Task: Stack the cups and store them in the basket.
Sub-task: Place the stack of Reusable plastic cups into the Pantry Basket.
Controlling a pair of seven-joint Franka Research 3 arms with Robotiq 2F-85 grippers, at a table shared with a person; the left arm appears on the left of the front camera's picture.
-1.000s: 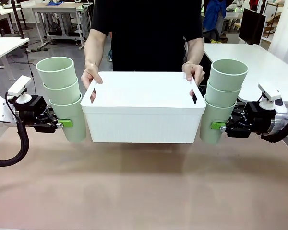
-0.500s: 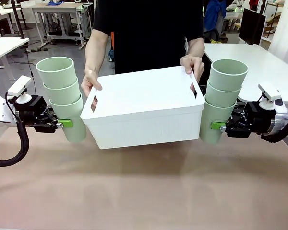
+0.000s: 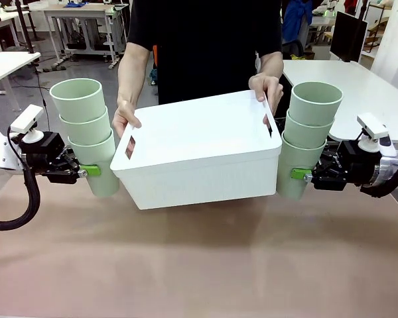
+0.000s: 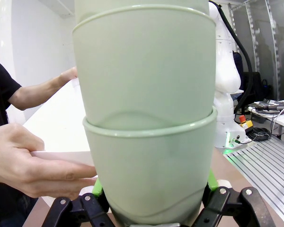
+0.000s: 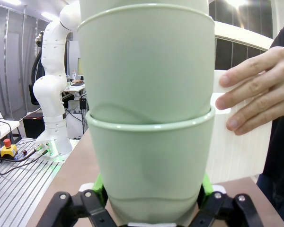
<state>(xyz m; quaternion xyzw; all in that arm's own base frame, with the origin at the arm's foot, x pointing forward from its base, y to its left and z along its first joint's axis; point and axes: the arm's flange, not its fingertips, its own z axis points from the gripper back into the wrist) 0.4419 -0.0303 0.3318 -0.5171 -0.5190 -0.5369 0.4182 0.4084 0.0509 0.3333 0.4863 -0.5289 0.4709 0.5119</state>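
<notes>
Left end effector [image 3: 93, 171]: at the left edge of the surface [image 3: 199, 271], green pads clamped on the lowest cup of the left stack [image 3: 86, 132]; in the left wrist view the pads press the cup's two sides low down.

Left stack: three mint cups nested one in the next, rims up, long axis near vertical, top leaning slightly outward; held just beside the basket's left end; unchanged from a second ago.

Basket [image 3: 199, 165]: white, in the middle between the two stacks, long axis running left to right across the surface, opening upward; carried by the person's hand at the left slot [image 3: 125, 118] and the person's hand at the right slot [image 3: 266, 86]; a second ago it sat level, now its right end is higher than its left and its opening tips toward the robot's side; interior reads plain white.

Right stack [image 3: 306, 136]: three cups nested likewise, rims up, long axis near vertical, just beside the basket's right end; unchanged.

Right end effector [image 3: 298, 173]: at the right edge, pads clamped on the bottom cup of the right stack; the right wrist view shows the person's fingers on the basket wall.
</notes>
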